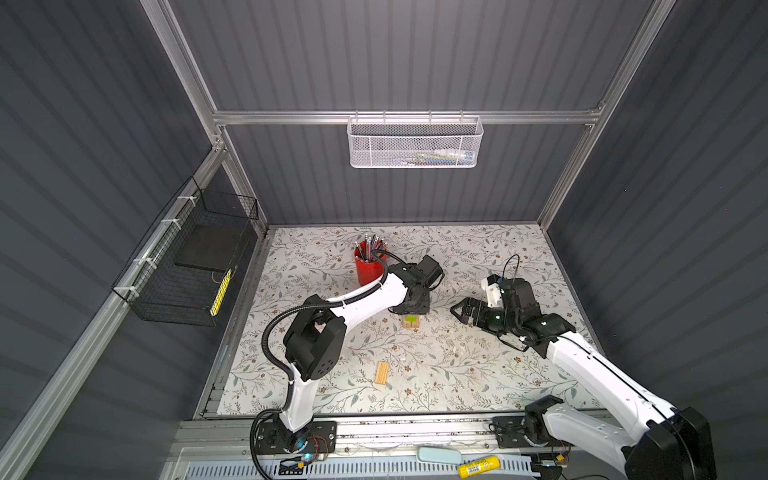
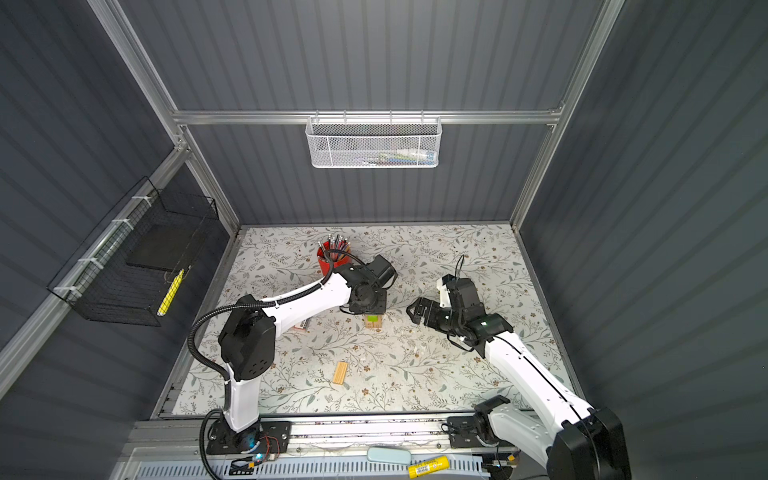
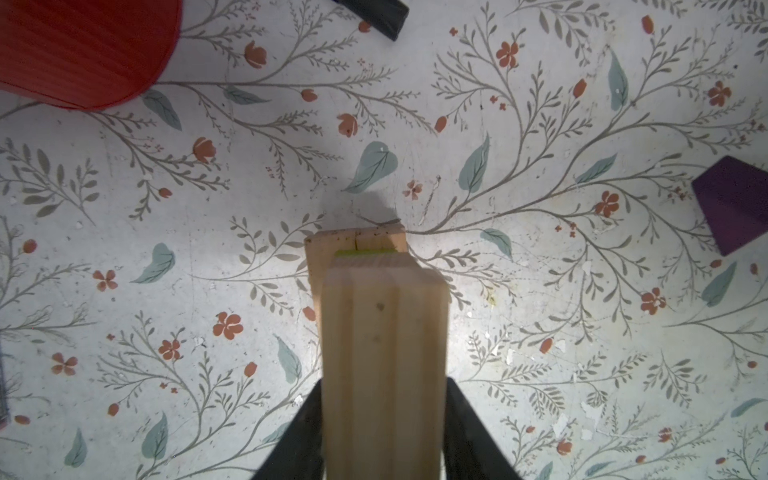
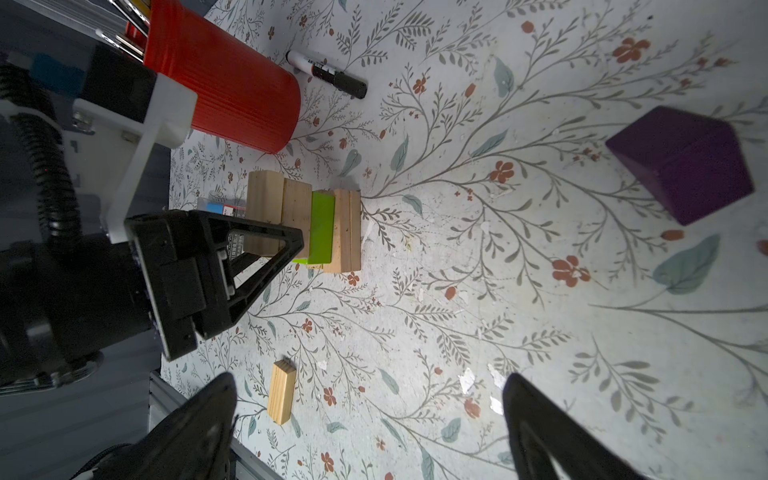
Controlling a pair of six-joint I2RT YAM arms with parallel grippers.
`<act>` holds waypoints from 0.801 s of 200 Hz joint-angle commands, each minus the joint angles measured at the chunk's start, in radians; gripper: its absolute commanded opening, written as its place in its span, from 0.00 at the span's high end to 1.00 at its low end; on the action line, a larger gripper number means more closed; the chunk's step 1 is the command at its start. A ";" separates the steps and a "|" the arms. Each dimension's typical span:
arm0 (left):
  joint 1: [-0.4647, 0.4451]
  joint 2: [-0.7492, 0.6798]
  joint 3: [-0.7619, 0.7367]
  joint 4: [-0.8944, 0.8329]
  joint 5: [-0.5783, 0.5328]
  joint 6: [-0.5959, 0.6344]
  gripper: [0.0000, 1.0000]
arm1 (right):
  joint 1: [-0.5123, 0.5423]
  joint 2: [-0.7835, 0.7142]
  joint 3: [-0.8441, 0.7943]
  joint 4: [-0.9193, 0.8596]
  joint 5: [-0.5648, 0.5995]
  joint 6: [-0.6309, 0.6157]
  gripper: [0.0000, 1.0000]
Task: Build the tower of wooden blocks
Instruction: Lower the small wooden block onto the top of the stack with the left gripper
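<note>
Tower (image 4: 299,208) seems centred on floral tabletop (image 1: 457,374), grey ribbed walls (image 1: 395,62) around.

Red pencil cup (image 1: 368,270), black marker (image 4: 328,75) near it, white mesh basket (image 1: 415,143) on wall

In both top views the left arm (image 1: 365,299) overhangs the tower (image 1: 412,322) at mid-frame, and the red pencil cup (image 1: 368,270) crowds its upper left. Bare mat (image 1: 436,332) separates the tower from the wide-jawed right gripper (image 1: 459,311). A loose pale block (image 1: 381,372) lies lower centre. The purple block (image 4: 681,162) is probably hidden beneath that gripper.
</note>
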 commanded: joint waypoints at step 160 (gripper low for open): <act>0.010 0.054 -0.012 0.001 0.025 -0.032 0.62 | -0.012 0.006 -0.016 0.010 -0.009 0.002 0.01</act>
